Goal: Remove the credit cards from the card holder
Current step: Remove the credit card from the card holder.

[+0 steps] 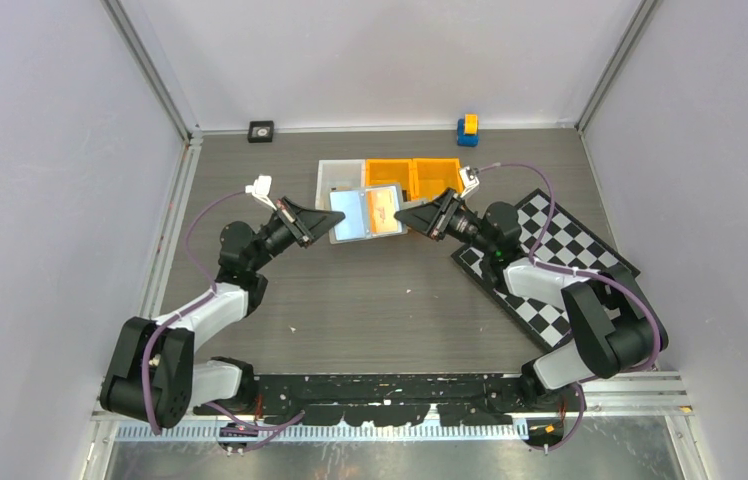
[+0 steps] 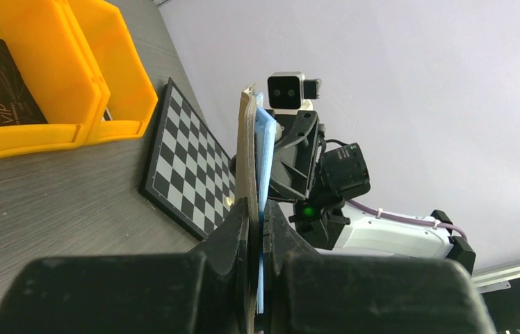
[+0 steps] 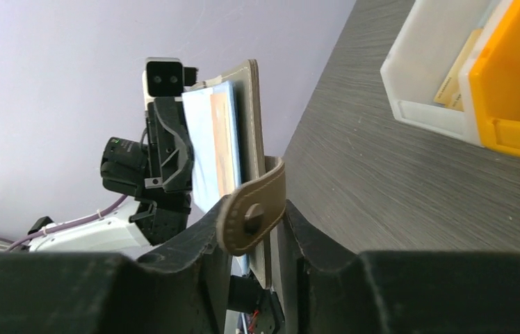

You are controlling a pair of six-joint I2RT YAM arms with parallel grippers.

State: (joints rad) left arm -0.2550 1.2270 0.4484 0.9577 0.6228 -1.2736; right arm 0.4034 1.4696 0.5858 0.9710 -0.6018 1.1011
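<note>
left gripper (image 1: 322,226) clamps card holder (image 1: 350,215) left edge | right gripper (image 1: 405,216) closing on right edge (spreading it open) | orange card (image 1: 382,208) exposed

place: robot lab cell | aluminium frame (image 1: 155,75) | plain walls (image 1: 380,50)

"vip" on the black card (image 2: 12,80)

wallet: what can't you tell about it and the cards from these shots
- Top view: wallet small and glary; card count unreadable, an orange card and a light-blue panel show.
- Left wrist: wallet edge-on, pocket faces hidden; left claw covers its near end.
- Left wrist: black card in orange bin partly behind bin wall.
- Right wrist: strap and right claw cover wallet's near end.
</note>
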